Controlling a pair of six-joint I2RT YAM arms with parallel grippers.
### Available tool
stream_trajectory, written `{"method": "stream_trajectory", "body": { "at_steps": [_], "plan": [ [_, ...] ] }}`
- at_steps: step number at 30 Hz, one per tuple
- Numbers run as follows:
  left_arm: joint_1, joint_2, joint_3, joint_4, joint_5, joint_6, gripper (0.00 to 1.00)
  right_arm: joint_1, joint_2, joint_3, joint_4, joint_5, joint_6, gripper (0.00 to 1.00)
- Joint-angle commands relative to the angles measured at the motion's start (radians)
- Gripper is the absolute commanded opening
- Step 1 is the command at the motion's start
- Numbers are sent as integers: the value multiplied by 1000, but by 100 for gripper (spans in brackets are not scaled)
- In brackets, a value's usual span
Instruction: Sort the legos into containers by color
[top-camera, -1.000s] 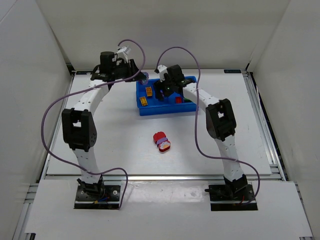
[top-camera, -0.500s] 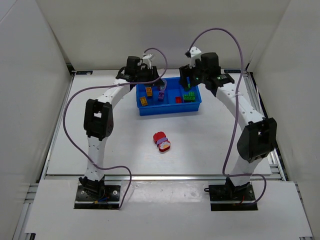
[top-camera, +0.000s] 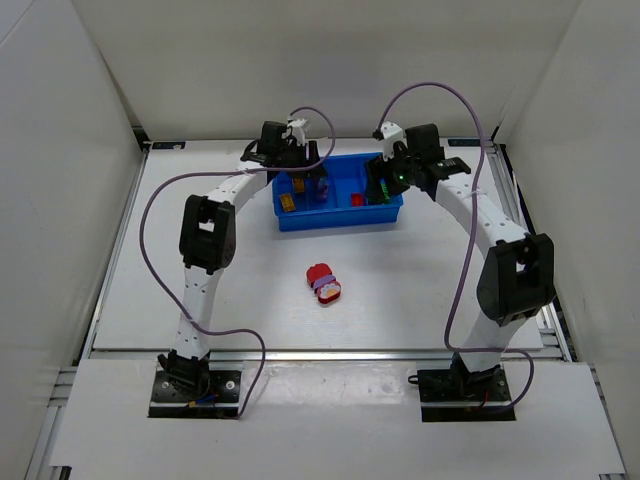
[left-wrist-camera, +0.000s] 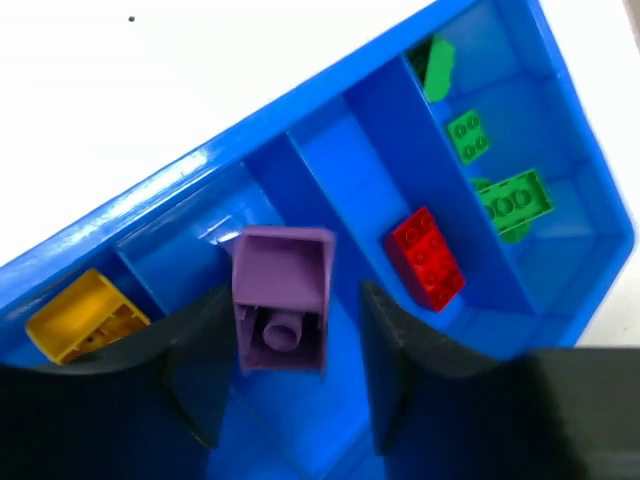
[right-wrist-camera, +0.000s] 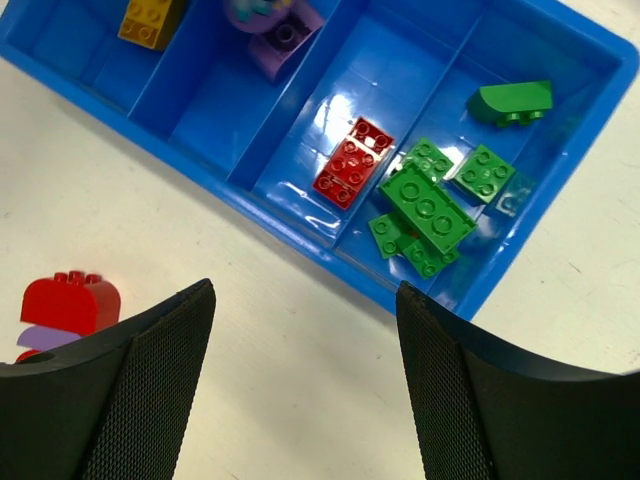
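The blue tray (top-camera: 335, 222) stands at the back of the table, split into compartments. My left gripper (top-camera: 320, 180) hangs over its second compartment. In the left wrist view its jaws (left-wrist-camera: 295, 305) stand open around a purple brick (left-wrist-camera: 280, 290), which touches the left finger, with a gap to the right one. The brick also shows in the right wrist view (right-wrist-camera: 285, 35). A yellow brick (left-wrist-camera: 85, 315), a red brick (right-wrist-camera: 352, 160) and several green bricks (right-wrist-camera: 428, 205) lie in separate compartments. My right gripper (right-wrist-camera: 302, 290) is open and empty above the tray's front edge.
A red and purple brick stack (top-camera: 323, 281) lies on the white table in front of the tray, and shows in the right wrist view (right-wrist-camera: 68, 300). White walls enclose the table on three sides. Purple cables loop above both arms.
My left gripper carried the purple brick right, from the tray's left end to over its second compartment. My right gripper swung from the tray's middle to its right end.
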Motion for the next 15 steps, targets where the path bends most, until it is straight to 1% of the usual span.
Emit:
{"method": "stream_trajectory", "body": {
  "at_steps": [1,2,3,5,10,12,13,14,15],
  "plan": [
    [-1,-40,51,-1,-31,14,69,-7,-47,-17,-4,-70,-32,76],
    [-1,-48,49,6,-31,14,73,-7,-47,-20,-6,-79,-34,76],
    [-1,-54,47,10,-27,17,80,-4,-47,-23,-6,-93,-40,76],
    [2,-83,51,21,-15,17,85,-4,-51,-43,-3,-112,-43,76],
    [23,-184,61,48,4,-46,86,2,-82,-87,-7,-200,-67,75],
    [28,-270,57,49,-4,-51,86,19,-119,-122,-28,-221,-97,75],
    [31,-299,41,45,-17,-39,85,54,-132,-141,-35,-227,-112,74],
    [31,-373,32,33,-33,-30,86,76,-175,-186,-41,-233,-138,74],
    [36,-408,21,0,-53,-19,86,106,-195,-219,-39,-231,-149,74]
  ]
}}
